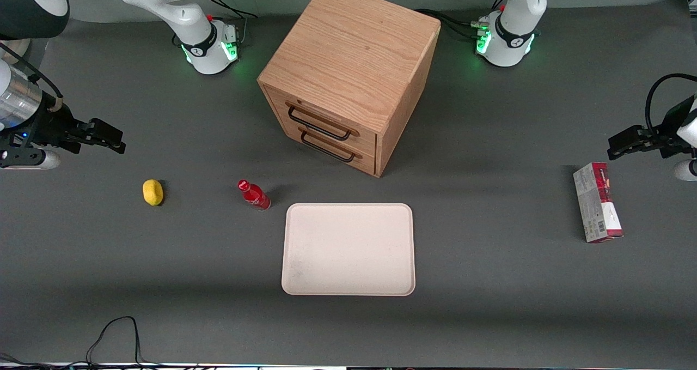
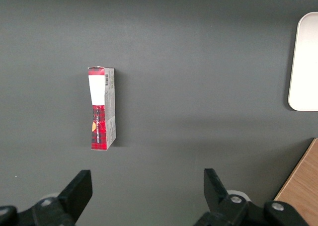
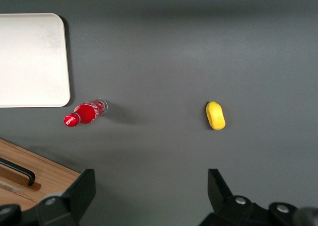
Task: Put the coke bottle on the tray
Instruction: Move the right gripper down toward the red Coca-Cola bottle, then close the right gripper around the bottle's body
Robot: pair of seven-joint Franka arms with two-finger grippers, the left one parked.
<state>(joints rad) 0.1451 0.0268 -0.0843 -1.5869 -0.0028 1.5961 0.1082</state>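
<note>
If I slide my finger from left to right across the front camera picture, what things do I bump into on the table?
gripper, open, held above the table → lemon → coke bottle → tray → carton.

Front view overhead — both wrist views downward, sharing the tray point(image 1: 348, 250).
</note>
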